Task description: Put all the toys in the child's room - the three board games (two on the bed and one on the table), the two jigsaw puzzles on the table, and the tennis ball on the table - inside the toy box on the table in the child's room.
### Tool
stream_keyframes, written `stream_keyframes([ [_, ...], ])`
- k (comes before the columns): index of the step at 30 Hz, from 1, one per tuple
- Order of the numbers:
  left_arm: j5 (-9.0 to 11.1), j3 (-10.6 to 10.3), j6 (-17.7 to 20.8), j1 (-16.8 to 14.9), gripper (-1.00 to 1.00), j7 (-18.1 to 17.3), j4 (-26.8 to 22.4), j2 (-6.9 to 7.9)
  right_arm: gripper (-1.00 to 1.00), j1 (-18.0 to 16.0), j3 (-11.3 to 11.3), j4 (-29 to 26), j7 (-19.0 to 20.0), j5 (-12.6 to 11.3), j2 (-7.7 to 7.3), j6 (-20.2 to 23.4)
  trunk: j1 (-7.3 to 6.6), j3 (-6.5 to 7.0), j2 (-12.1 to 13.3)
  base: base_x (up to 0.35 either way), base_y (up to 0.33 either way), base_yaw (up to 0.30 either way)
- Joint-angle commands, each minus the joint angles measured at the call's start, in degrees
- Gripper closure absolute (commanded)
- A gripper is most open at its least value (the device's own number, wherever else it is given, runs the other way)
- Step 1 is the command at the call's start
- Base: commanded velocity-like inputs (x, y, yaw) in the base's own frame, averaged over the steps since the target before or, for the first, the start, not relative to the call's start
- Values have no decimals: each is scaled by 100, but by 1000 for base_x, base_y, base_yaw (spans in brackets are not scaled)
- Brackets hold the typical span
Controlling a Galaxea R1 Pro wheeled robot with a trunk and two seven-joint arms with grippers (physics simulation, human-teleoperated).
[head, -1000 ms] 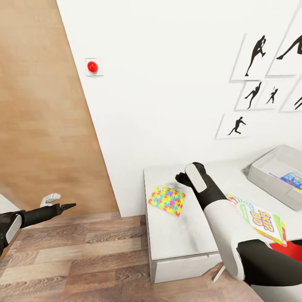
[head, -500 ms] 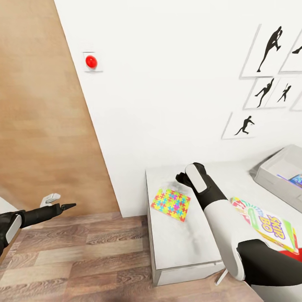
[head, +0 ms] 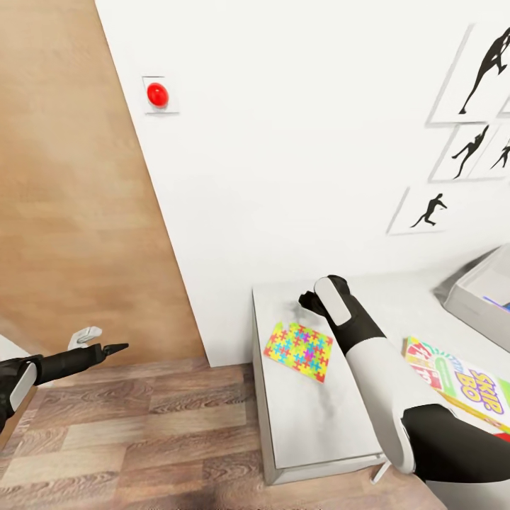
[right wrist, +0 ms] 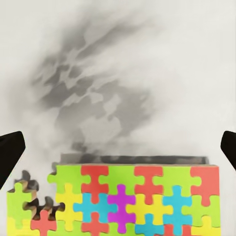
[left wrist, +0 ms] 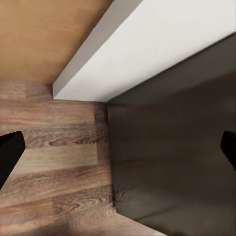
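The jigsaw puzzle (head: 299,351) is lying flat near the table's (head: 312,425) left end, with the Skip-Bo board game (head: 464,384) also still outside the toy box (head: 476,301); we are judging most sorting undone. Our right gripper (right wrist: 118,147) is hovering, fingers spread wide, just past the puzzle's edge.

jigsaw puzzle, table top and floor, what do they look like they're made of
Jigsaw puzzle: probably matte cardboard, thin flat interlocking pieces in bright colours. Table top: likely pale marble or a laminate copy, given the grey smoky veining. Floor: wood-look planks with visible grain.
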Motion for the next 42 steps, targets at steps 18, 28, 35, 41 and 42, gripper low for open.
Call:
stream_keyframes([
  [18, 29, 7, 40, -4, -100, -13, 3, 0, -100, -1, -325, 203, -53, -39, -48, -3, 1, -173, -6, 4, 38, 0],
  [28, 34, 7, 42, -4, -100, -13, 2, 0, -100, 1, -390, 213, -52, -32, -49, -3, 1, -266, -6, 0, 58, 0],
  [35, 32, 8, 42, -4, -100, -13, 4, 0, -100, 1, -393, 213, -48, -32, -49, 2, 1, -330, -6, 0, 15, 0],
  [41, 32, 7, 39, -4, -100, -13, 4, 0, -100, 1, -394, 213, -46, -32, -49, -2, 1, -385, -6, 0, 2, 0],
  [42, 33, 7, 39, -4, -100, -13, 4, 0, -100, 1, -394, 213, -46, -32, -49, -2, 1, -395, -6, 0, 0, 0],
])
